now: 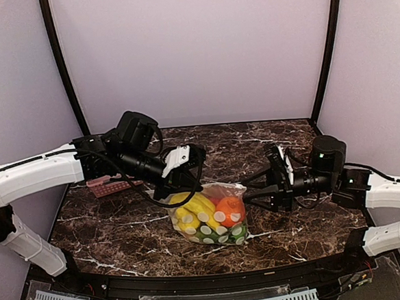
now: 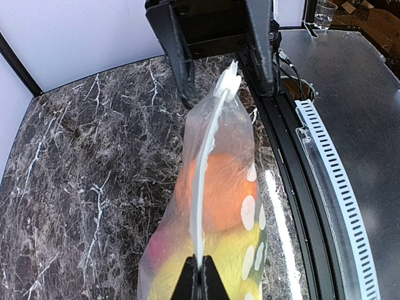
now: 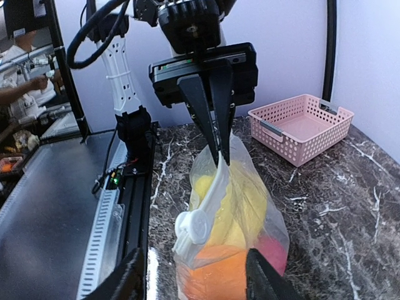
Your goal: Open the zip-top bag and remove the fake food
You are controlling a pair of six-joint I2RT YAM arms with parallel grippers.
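On the zip-top bag, zip strip runs arm to arm: left fingers pinch one end, slider end sits btwn spread right fingers.

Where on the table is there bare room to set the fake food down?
The table is bare across the rear middle and at the front left, nearer than the pink basket. The centre is crowded: the zip-top bag, the left gripper pinching it, the right gripper open at its other end.
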